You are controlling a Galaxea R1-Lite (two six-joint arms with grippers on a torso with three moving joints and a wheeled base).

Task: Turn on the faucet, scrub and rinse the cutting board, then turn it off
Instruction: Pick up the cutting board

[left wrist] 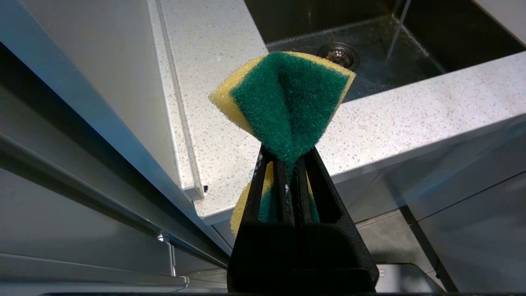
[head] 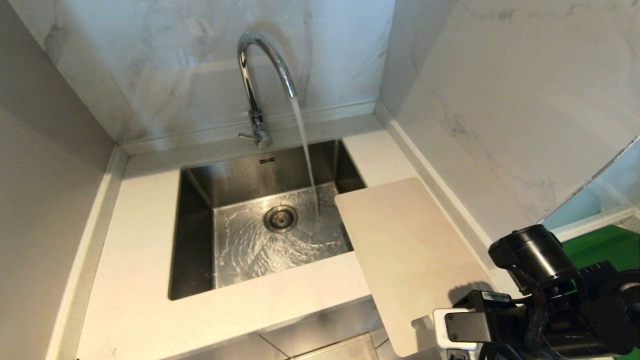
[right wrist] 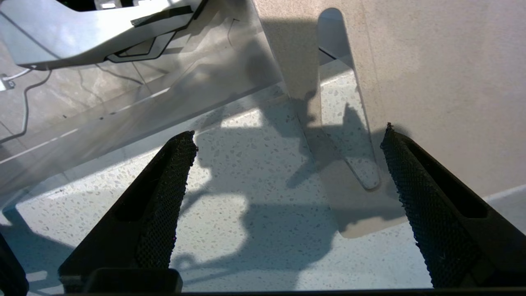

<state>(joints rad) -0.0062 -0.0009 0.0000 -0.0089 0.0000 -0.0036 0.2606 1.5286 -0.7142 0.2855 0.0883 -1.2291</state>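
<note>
Faucet point(head: 260, 75) running; right gripper point(right wrist: 283, 193) wide over cutting board point(head: 405, 250) handle, grasp judged next; left gripper point(left wrist: 294, 164) pinched sponge point(left wrist: 287, 98)

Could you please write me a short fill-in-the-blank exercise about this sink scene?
1. Water from the tall chrome gooseneck faucet falls into the steel ____.
2. The left pincer is shut on a green-and-yellow ____.
3. The large cream-white plastic cutting board lies on the speckled white counter, one corner over the sink's ____ side.
4. The right pincer, by the board's slot handle, is ____.

Missing words: sink; sponge; right; open
</note>
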